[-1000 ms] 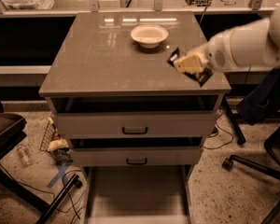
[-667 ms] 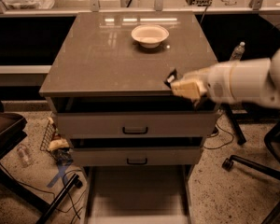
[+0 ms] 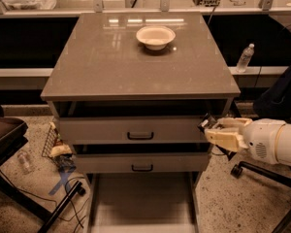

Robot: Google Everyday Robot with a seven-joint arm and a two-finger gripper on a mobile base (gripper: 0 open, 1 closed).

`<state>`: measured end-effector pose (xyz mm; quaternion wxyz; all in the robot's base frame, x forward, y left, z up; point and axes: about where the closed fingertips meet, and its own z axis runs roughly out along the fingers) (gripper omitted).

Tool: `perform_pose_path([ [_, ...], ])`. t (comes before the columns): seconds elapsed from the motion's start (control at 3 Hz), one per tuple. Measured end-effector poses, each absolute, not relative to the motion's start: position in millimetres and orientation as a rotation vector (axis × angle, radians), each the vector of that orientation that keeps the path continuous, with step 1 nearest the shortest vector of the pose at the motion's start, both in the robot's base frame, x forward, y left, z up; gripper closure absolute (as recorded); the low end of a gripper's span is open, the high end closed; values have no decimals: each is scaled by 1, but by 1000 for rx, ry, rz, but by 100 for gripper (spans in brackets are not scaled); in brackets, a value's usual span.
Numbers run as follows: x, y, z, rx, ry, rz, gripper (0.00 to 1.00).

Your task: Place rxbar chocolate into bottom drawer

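Note:
My gripper [image 3: 211,131] is off the cabinet's right front corner, level with the top drawer front. It is shut on the rxbar chocolate [image 3: 204,124], of which a small black end shows at the fingertips and a black corner below the fingers. The bottom drawer [image 3: 94,205] is pulled out toward me at floor level, a wide shallow light-grey tray with side rails, below and to the left of the gripper. Its pale floor holds nothing that I can see.
A white bowl [image 3: 155,36] stands at the back of the cabinet top [image 3: 111,67]. The two upper drawers [image 3: 136,130] with dark handles are slightly ajar. A water bottle [image 3: 244,57] is at the right, a chair base [image 3: 242,169] on the floor, clutter and cables at the left.
My gripper has carried the bar off the cabinet top, forward and down past the right front edge, to beside the top drawer.

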<state>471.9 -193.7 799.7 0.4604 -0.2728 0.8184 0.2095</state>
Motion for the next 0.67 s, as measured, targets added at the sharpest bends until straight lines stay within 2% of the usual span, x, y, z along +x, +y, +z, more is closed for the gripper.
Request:
perform_pose_path([
  [0.67,466,-175,767,-732,2072,463,100],
])
